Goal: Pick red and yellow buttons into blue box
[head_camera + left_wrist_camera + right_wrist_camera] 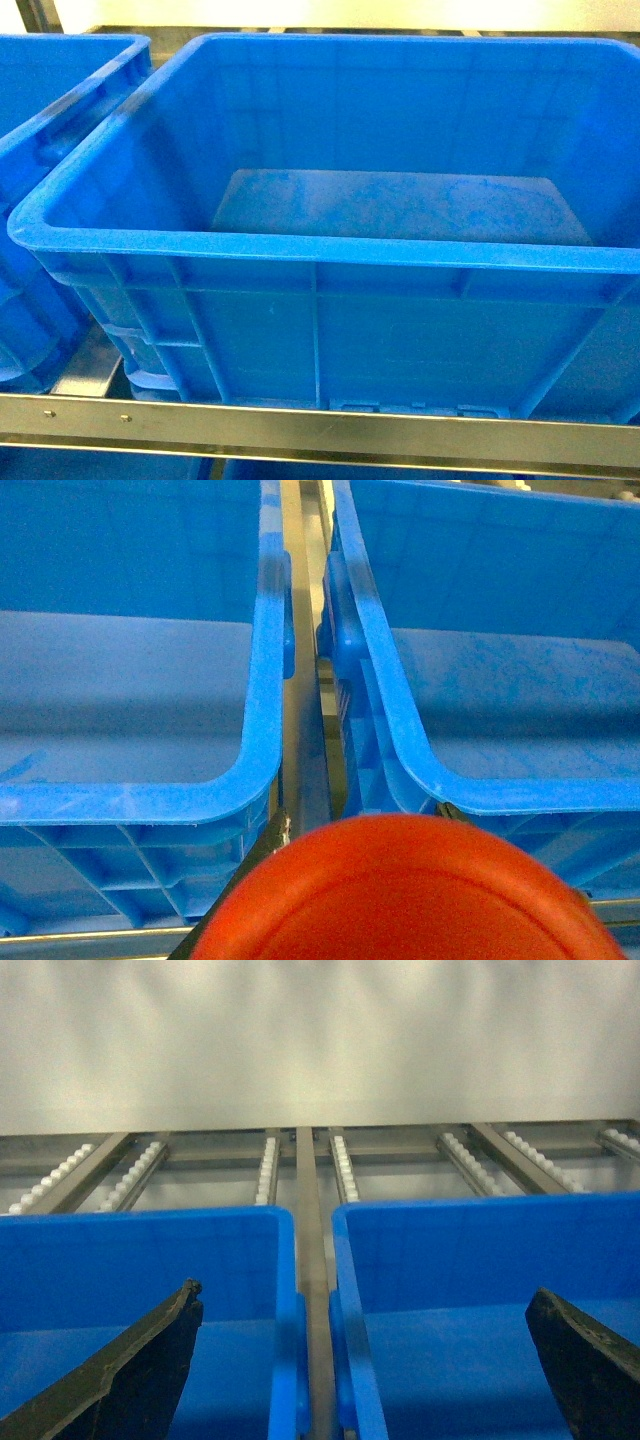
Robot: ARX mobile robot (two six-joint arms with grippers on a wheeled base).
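The left gripper [400,920] is squeezed on the red button [405,890], whose big round cap fills the bottom of the left wrist view. It sits just in front of the blue box [400,750], near the box's front left corner. The right gripper [365,1380] has its two dark fingers [130,1370] spread wide apart, holding nothing. A second blue crate [255,680] stands just left of the blue box. Behind the blue box run metal roller rails [345,1165].

Blue box [330,250] open-topped, bare inside, second crate [60,90] just beside, narrow gap between
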